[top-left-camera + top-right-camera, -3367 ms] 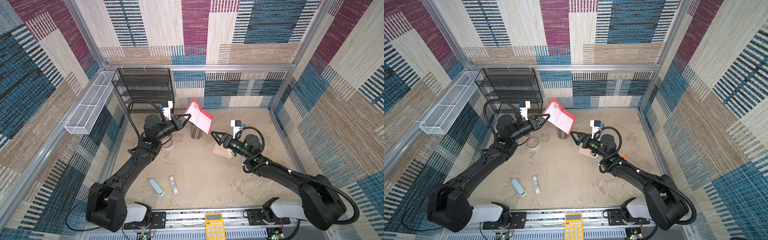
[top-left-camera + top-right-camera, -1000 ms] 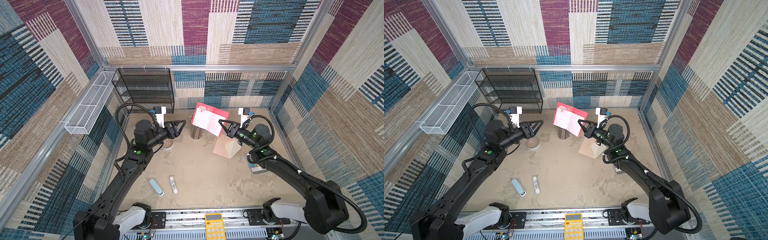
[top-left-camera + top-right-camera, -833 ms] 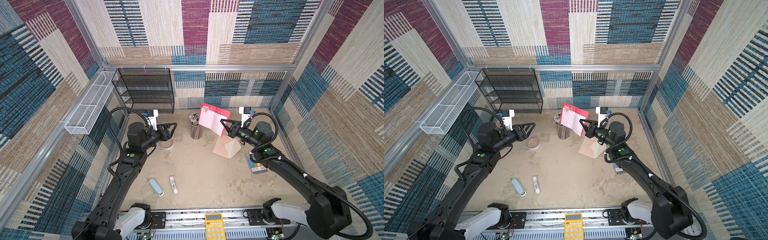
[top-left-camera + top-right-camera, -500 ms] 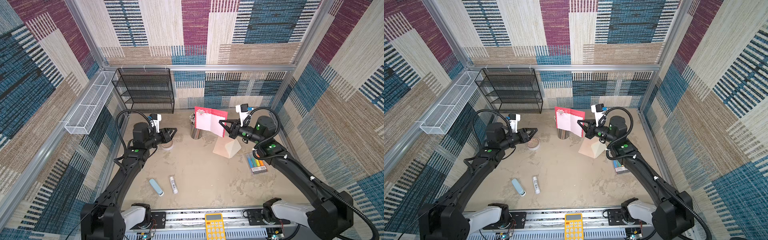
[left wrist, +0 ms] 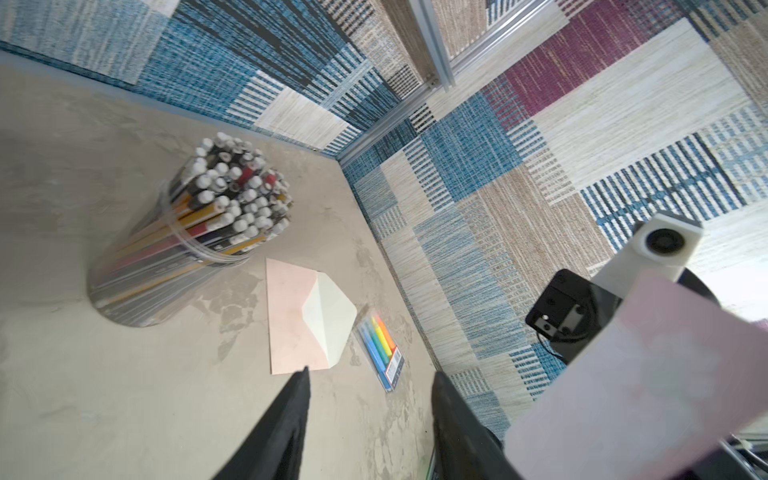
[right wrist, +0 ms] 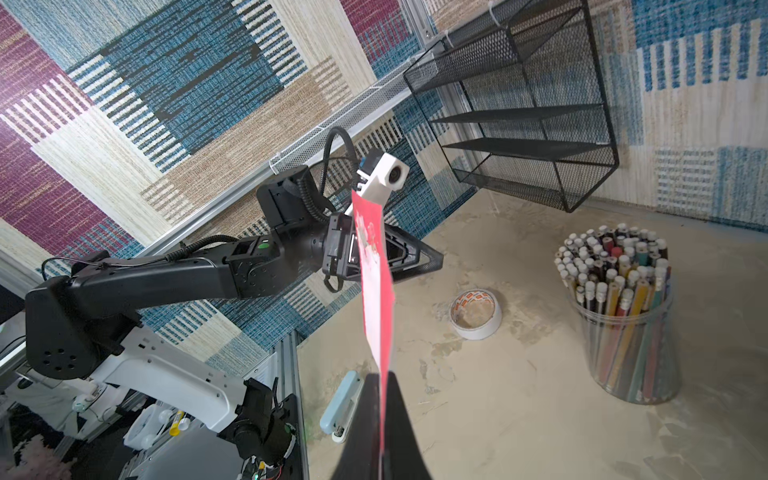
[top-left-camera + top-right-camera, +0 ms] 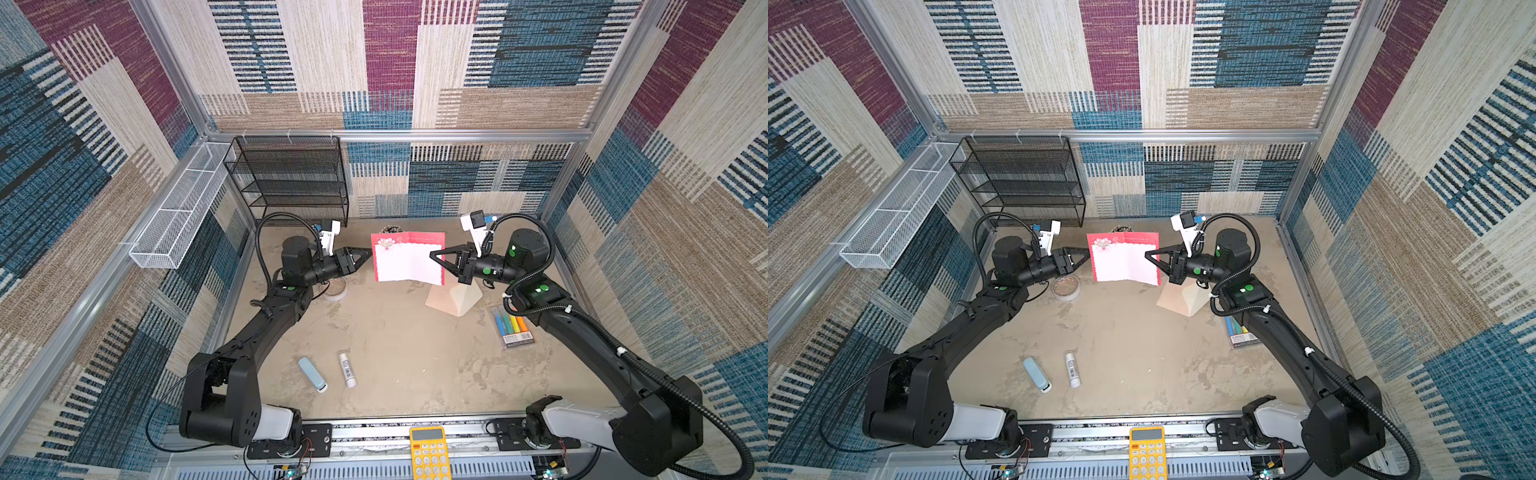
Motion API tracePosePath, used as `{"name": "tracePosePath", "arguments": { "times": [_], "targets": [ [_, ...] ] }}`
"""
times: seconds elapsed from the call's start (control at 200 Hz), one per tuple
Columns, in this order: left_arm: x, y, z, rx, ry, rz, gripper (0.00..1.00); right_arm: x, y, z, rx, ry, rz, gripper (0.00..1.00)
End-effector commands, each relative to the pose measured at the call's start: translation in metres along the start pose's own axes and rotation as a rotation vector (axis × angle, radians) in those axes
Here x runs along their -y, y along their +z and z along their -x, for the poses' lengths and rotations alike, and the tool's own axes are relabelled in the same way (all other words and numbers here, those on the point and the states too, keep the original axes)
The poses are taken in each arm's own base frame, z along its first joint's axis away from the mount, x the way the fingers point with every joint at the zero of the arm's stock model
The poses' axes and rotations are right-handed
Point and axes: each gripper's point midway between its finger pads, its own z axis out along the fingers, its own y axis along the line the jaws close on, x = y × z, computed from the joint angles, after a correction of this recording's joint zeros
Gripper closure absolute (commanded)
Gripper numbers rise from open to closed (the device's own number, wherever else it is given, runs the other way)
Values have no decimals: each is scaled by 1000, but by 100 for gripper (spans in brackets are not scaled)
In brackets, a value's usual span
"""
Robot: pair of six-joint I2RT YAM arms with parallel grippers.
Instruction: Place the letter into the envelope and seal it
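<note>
Letter (image 7: 409, 259) between right jaws, beside left jaws

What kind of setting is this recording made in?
Likely a walled robot test cell staged as a desk: patterned wall panels on an aluminium frame, a black mesh shelf, a jar of pencils.

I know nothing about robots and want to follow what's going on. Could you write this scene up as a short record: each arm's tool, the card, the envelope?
Letter: red card, opened, held up above the table
Right tool: shut on the letter's edge
Left tool: open, empty, near the letter's other edge, not gripping it
Envelope: on the table, flap unsealed, letter not yet inside
Nearby: pencil cup, tape roll, marker pack
</note>
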Motion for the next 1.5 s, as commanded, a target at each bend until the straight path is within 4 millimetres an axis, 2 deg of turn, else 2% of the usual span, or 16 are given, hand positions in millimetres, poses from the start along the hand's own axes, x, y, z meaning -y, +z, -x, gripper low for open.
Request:
{"name": "tracePosePath", "arguments": {
  "times": [0.0,0.311,0.526,0.857,1.057,1.202,1.493],
  "targets": [
    [32,9,1,-22,40,-118,46,0,3,2,14,-3,21,100],
    [61,16,-15,-71,119,-170,40,23,9,-5,12,23,-47,100],
    [68,16,-24,-92,129,-188,37,31,11,-9,6,38,-66,100],
    [85,19,-27,-108,145,-251,35,29,15,-11,2,64,-28,100],
    [87,22,-29,-111,141,-264,35,28,15,-14,-5,81,-10,100],
    [90,25,-31,-116,138,-284,40,27,16,-15,-10,95,5,100],
    [93,30,-32,-123,139,-297,41,24,16,-18,-24,102,26,100]
  ]
}}
